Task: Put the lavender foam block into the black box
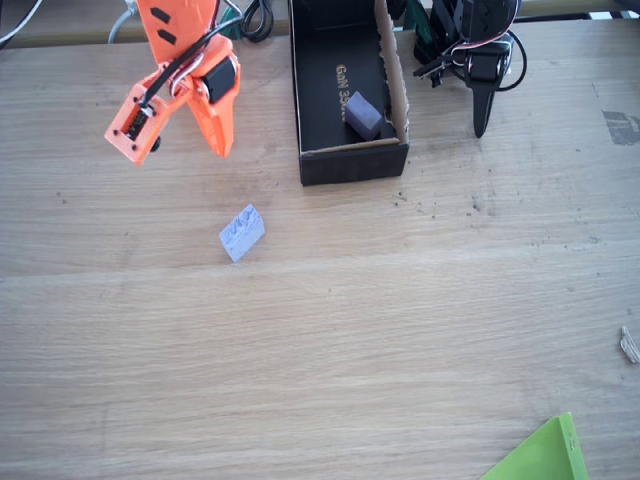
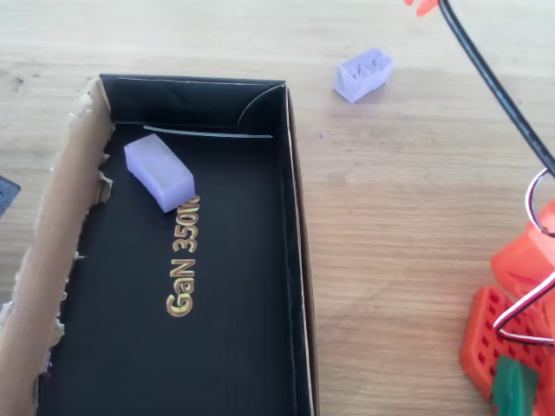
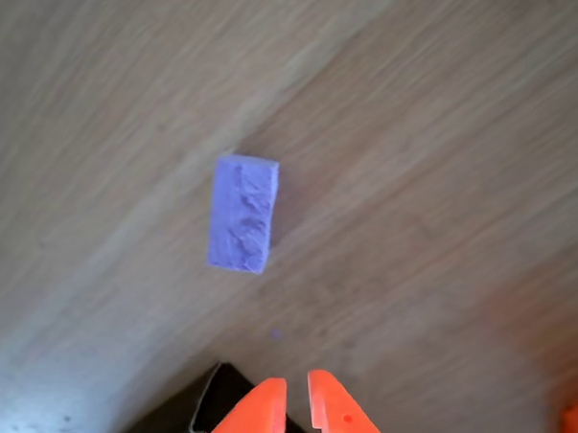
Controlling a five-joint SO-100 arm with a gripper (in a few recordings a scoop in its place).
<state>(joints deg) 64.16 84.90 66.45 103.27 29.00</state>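
The lavender foam block [image 1: 242, 232] lies on the bare wooden table, to the lower left of the black box [image 1: 355, 162]. In the overhead view the lavender foam block [image 2: 362, 74] rests just beyond the corner of the black box [image 2: 61, 234]. My orange gripper [image 1: 222, 150] hangs above the table up and left of the block, apart from it. In the wrist view the block [image 3: 243, 214] shows its rough face ahead of my gripper [image 3: 298, 413], whose fingertips stand nearly together with nothing between them.
A darker grey-purple block [image 1: 363, 115] lies inside the box, near its front right corner; the overhead view has this block [image 2: 159, 171] beside the gold lettering. A green sheet [image 1: 545, 455] pokes in at the bottom right edge.
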